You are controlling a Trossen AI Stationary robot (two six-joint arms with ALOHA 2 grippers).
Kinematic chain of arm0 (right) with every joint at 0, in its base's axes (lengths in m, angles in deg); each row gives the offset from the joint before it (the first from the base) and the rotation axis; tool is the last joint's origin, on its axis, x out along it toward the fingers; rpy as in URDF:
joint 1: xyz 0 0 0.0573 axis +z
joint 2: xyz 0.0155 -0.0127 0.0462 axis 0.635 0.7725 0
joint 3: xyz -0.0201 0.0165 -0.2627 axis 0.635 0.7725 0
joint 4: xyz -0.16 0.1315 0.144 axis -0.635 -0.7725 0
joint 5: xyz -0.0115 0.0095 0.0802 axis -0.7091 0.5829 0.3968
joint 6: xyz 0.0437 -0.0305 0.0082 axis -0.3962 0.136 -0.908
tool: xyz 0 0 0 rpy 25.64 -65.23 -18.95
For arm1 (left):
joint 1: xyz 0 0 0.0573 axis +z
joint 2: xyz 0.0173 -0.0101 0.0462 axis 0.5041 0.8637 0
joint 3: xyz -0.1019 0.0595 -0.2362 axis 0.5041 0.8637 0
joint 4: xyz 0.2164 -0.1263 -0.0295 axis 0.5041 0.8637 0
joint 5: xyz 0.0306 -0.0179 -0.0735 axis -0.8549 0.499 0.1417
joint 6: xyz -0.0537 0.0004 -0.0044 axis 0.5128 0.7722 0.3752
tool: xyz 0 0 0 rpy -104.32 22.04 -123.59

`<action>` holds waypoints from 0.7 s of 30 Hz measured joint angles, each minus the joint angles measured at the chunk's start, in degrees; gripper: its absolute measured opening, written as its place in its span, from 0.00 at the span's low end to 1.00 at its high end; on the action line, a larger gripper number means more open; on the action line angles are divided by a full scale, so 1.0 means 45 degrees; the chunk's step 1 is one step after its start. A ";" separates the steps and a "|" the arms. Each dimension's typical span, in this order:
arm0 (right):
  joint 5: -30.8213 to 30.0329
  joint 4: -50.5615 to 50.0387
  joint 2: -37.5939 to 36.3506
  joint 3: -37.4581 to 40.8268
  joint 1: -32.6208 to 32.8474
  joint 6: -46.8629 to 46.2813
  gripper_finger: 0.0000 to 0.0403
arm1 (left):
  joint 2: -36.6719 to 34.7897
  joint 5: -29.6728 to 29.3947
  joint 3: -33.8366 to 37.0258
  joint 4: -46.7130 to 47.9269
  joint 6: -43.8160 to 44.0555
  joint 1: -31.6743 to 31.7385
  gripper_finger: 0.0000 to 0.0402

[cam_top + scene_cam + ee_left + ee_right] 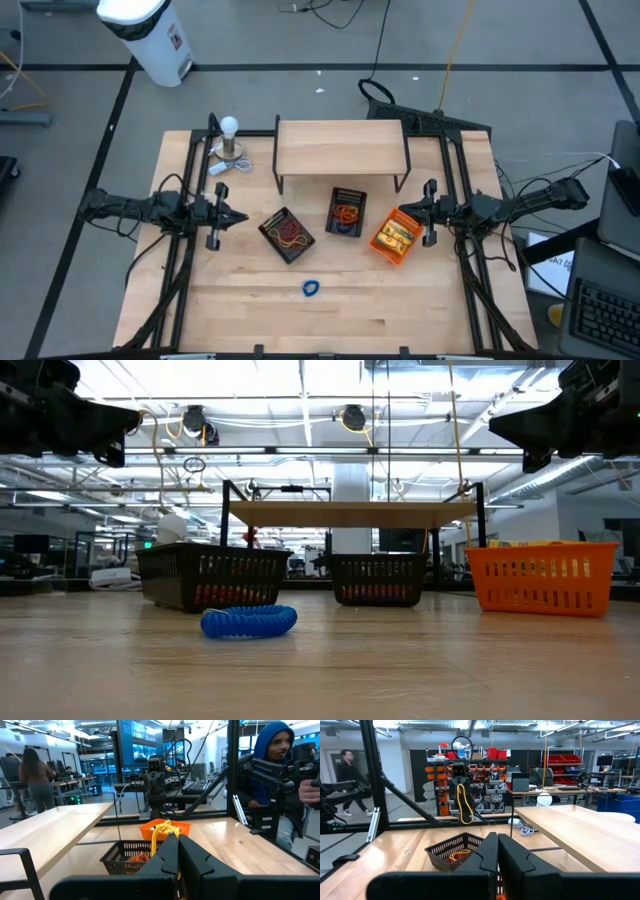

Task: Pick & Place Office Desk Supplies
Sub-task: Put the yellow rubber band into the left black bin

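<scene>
Two arms are parked out at the sides of the table, both held up off the wood and pointing inward at each other. We can see the left gripper [236, 217] with its fingers clenched together on a yellow band, just left of the left black basket [287, 235]. On the other side, the right gripper [408, 211] is pinched closed and empty, right next to the orange basket [394, 236].

As for the supplies, we count three baskets in a row across the middle of the table. Left black one has a tangle of yellow and red rubber bands [290, 233] in it, the middle black basket [347, 213] has more red and orange bands [346, 213], and the orange basket holds the yellow packets [397, 233].

One blue coiled band [311, 289] is lying loose on the bare wood, nearer the front edge than the baskets and well apart from both grippers. From the low view it sits just in front of the left black basket.

Farther back we've got a small wooden shelf [340, 147], and a white ball on a stand [230, 128] at the far left
</scene>
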 joint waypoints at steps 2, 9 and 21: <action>-0.0002 0.0000 0.0000 0.0000 0.0000 0.0000 0.00 | 0.0000 0.0000 0.0000 0.0000 0.0089 0.0000 0.00; -0.0002 0.0002 0.0000 0.0000 0.0000 -0.0029 0.00 | 0.0000 0.0000 0.0000 0.0002 0.0198 0.0000 0.00; -0.0002 0.0005 0.0000 -0.0005 0.0000 -0.0044 0.00 | 0.0000 -0.0106 0.0000 0.0004 0.0534 0.0000 0.00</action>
